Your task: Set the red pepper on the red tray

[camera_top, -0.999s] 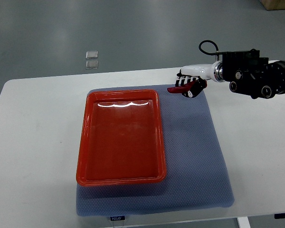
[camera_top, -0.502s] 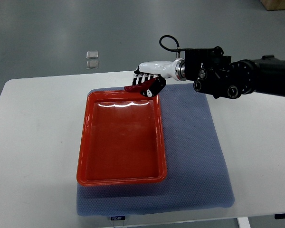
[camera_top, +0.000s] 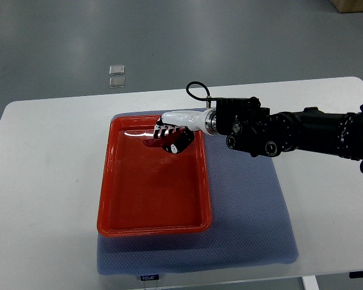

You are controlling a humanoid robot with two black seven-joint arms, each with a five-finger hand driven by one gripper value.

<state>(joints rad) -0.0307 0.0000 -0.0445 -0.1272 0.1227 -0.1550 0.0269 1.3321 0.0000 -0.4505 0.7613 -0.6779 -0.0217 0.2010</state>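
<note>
The right hand (camera_top: 171, 136), white with black finger segments on a black arm, is closed around a small, glossy dark-red pepper (camera_top: 151, 142) whose slim pointed end juts out toward the left from the fingers. Hand and pepper are over the far end of the shallow rectangular red plastic tray (camera_top: 118, 199). The tray lies on a blue-grey textured mat (camera_top: 248, 205) on the white bench (camera_top: 42, 181).

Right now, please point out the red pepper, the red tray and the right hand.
red pepper (camera_top: 152, 142), top view, its exposed tip.
red tray (camera_top: 151, 230), top view, near rim.
right hand (camera_top: 172, 134), top view, its middle.
</note>
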